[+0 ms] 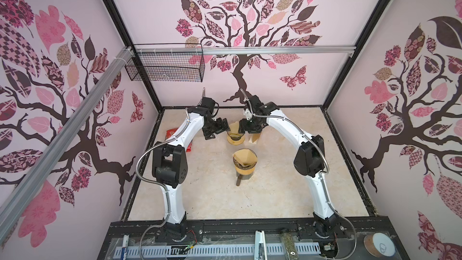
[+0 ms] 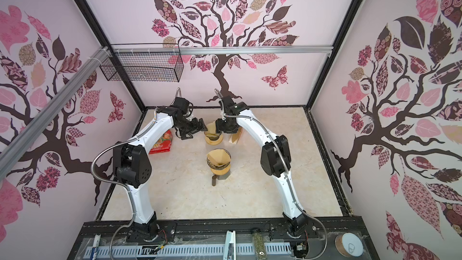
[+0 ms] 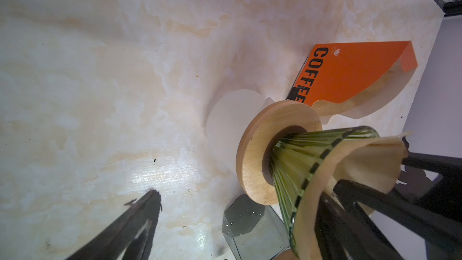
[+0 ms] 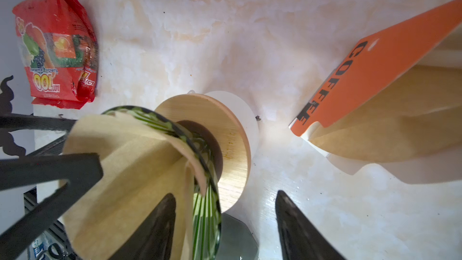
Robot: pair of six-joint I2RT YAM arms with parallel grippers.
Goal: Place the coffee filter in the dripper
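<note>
A green ribbed glass dripper (image 1: 235, 140) (image 3: 295, 161) (image 4: 208, 211) with a wooden collar (image 4: 232, 136) stands at the back of the table. A brown paper coffee filter (image 1: 234, 128) (image 2: 212, 128) (image 3: 362, 161) (image 4: 125, 151) sits in its cone, sticking up above the rim, with one flap curled over the edge. My left gripper (image 1: 223, 126) (image 3: 245, 191) is open wide, one finger inside the filter and the other outside. My right gripper (image 1: 243, 128) (image 4: 225, 193) is open and straddles the opposite wall. One finger (image 4: 160, 221) is inside the filter, the other (image 4: 295, 223) outside.
A second dripper (image 1: 245, 168) holding a filter stands nearer the front, centre. An orange "COFFEE" filter pack (image 1: 255, 138) (image 4: 375, 71) lies just right of the far dripper. A red snack bag (image 2: 162, 143) (image 4: 55, 53) lies at the left. A wire basket (image 1: 165, 67) hangs on the back wall.
</note>
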